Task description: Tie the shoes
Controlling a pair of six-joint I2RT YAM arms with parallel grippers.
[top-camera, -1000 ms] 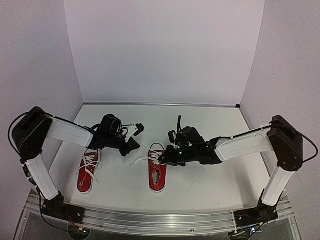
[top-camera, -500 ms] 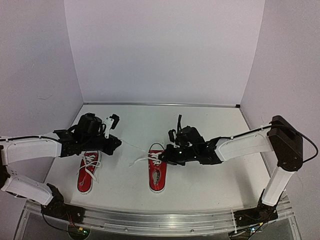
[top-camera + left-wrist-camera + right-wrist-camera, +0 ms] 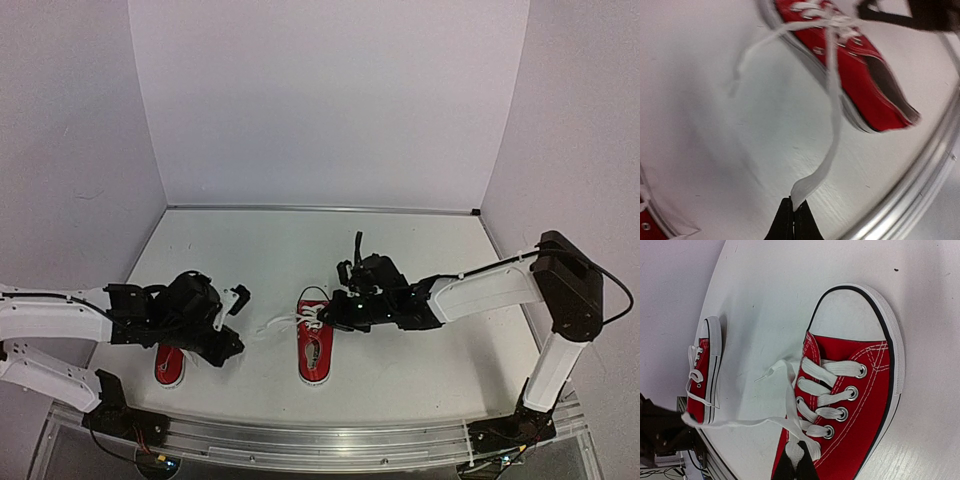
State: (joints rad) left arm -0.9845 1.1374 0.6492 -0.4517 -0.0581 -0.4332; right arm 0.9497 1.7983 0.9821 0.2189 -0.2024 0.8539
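Two red sneakers with white laces lie on the white table. The right shoe [image 3: 315, 350] is in the middle; the left shoe [image 3: 168, 366] is mostly hidden under my left arm. My left gripper [image 3: 236, 340] is shut on the end of a white lace [image 3: 832, 125] that runs from the right shoe [image 3: 860, 75] to the fingertips [image 3: 792, 210]. My right gripper [image 3: 322, 313] is shut on a lace strand [image 3: 799, 452] at the top eyelets of the right shoe [image 3: 865, 405]. A second lace end [image 3: 762, 376] lies loose beside that shoe.
The left shoe [image 3: 707, 370] sits upright at the left. The aluminium rail [image 3: 300, 440] runs along the table's near edge, close behind my left gripper [image 3: 792, 207]. White walls enclose the table on three sides.
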